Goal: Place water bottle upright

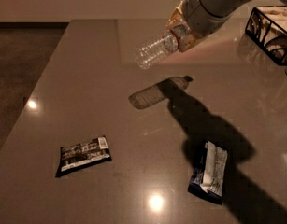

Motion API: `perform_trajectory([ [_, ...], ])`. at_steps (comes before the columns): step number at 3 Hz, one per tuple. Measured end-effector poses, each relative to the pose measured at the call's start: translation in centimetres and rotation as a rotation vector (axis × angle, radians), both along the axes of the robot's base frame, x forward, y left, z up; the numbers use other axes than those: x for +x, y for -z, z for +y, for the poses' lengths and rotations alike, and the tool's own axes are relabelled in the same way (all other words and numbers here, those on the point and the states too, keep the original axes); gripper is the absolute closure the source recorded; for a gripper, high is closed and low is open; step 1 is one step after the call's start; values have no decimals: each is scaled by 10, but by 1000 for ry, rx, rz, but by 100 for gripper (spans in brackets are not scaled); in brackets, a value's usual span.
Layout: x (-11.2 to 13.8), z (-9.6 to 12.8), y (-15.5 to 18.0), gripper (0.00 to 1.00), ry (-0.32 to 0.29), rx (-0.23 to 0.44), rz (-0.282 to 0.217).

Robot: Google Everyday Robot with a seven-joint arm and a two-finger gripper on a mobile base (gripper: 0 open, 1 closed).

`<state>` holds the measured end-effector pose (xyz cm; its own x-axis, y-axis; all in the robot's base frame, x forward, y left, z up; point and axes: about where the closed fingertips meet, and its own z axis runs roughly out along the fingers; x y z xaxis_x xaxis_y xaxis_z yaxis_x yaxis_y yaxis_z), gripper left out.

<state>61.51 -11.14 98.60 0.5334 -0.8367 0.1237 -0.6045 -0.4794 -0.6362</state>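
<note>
Water bottle (154, 51) is held in the air above the table (87, 78), touching nothing but the gripper (182, 31). It is tilted well off upright, close to lying flat, with its clear ribbed base pointed down and to the left and its label end hidden inside the grasp. The gripper is seen at the top of the scene, right of centre, and its fingers are pinched around the upper end of the bottle. The arm (218, 1) is seen to run off past the top edge.

A bottle-shaped shadow (150, 96) is cast on the table surface nearer than the bottle, joined to the wider dark shadow of the arm.

Two flat packets are laid on the near part of the table, well apart from each other. A dark packet (83, 155) is placed at the near left, and a dark and white packet (209, 171) at the near right, at the edge of the arm's shadow. A black wire basket (269, 31) is set at the far right edge.
</note>
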Motion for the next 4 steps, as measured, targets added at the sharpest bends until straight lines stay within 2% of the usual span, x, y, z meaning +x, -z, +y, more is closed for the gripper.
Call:
perform_trajectory([
  [1, 25, 20, 3, 100, 28, 49, -104],
  [2, 51, 37, 0, 100, 75, 33, -231],
  [3, 70, 59, 8, 100, 107, 7, -308],
  [4, 81, 72, 25, 100, 130, -18, -365],
])
